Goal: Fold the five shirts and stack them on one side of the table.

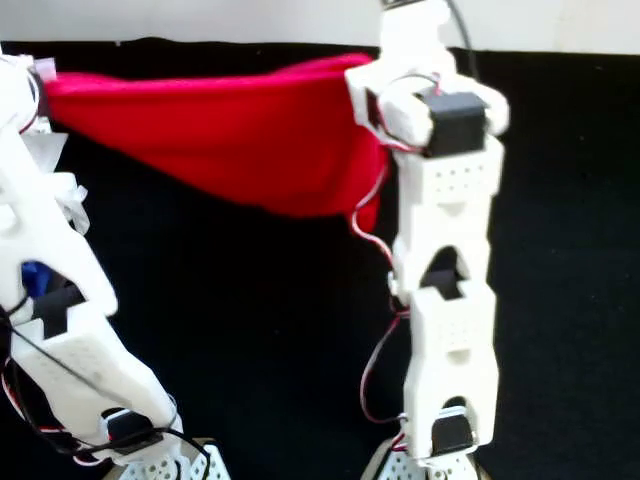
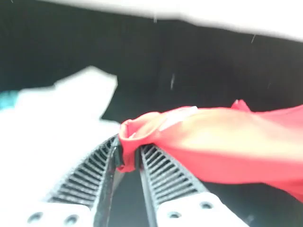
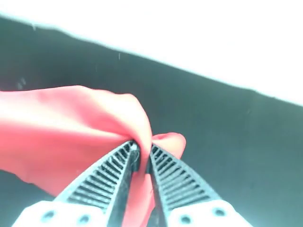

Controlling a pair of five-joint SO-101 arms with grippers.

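Left tool (image 2: 128, 152) and right tool (image 3: 141, 155) are each clamping the red shirt (image 1: 230, 140); an even, taut lowering should prevent creases.

Black tabletop (image 1: 250, 330), with a white strip (image 1: 200, 18) along its far edge

We see the right claw (image 3: 141, 158) pinched on a fold of the red shirt (image 3: 61, 127), its two black ribbed fingers (image 3: 106, 177) nearly meeting with the cloth squeezed between them. At the tips the fabric bunches into a rounded hump, and a small lobe pokes out just past them. Most of the shirt spreads away from one finger's outer side. Beyond the claw we see the black desk (image 3: 227, 142), and past its far edge a pale surface (image 3: 189, 33).
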